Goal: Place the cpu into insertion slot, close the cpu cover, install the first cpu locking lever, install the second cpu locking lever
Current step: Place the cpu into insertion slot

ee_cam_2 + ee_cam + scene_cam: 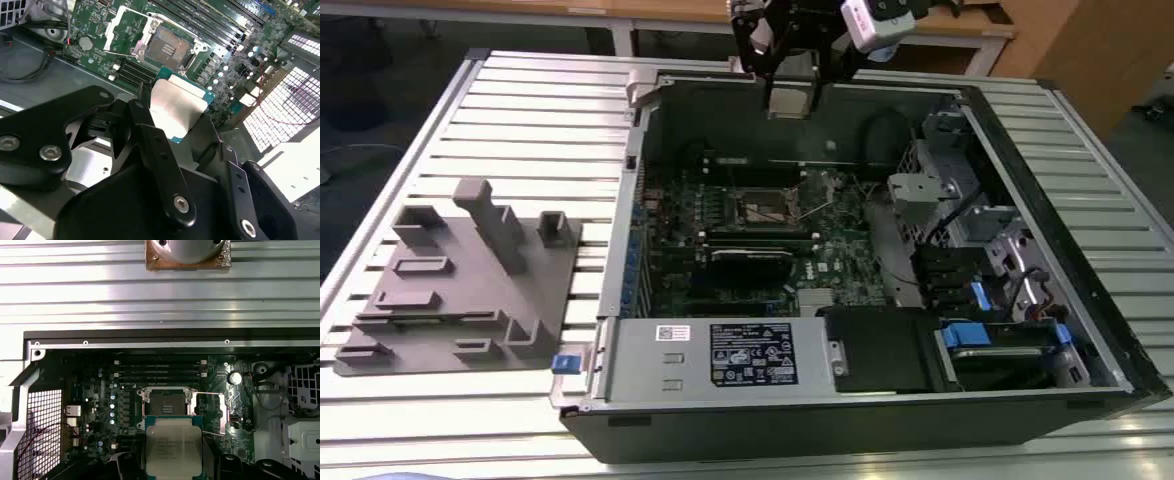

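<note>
Your open black computer case (854,435) holds the green motherboard (847,255). The black claw (794,92) grips the small silvery square cpu (791,103) well above the dark, metal-rimmed insertion slot (773,206) — a tilted descent could seat it crooked or clip the opened silvery cpu cover (210,412).

The exterior view looks down at a slant from high over the ribbed worktop (520,110) into the open computer case (854,430), the claw (793,98) at its far edge. The first wrist view faces the motherboard (100,390) squarely from above; the second wrist view slants across it, close behind the claw. All three share the insertion slot (767,207).
</note>
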`<state>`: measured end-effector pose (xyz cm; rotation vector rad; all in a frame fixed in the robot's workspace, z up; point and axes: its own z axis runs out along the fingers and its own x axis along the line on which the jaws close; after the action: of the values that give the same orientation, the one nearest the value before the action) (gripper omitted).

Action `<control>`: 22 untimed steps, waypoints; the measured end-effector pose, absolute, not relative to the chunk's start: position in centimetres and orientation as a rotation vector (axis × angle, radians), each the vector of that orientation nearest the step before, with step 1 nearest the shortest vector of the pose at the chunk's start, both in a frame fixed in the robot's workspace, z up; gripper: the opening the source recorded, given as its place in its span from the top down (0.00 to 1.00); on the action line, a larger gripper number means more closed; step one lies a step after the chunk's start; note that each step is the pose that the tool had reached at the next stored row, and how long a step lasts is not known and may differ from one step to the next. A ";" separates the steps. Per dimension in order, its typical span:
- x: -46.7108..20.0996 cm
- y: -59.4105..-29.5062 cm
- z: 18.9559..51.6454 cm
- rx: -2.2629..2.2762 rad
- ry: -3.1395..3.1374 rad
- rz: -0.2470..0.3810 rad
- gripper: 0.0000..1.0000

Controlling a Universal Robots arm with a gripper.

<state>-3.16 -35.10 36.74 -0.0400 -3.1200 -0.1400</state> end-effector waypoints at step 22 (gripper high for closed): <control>-3.5 -35.1 36.4 -0.040 -3.120 -0.140 0.46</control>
<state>-3.49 -35.10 36.43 -0.0399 -3.1201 -0.1403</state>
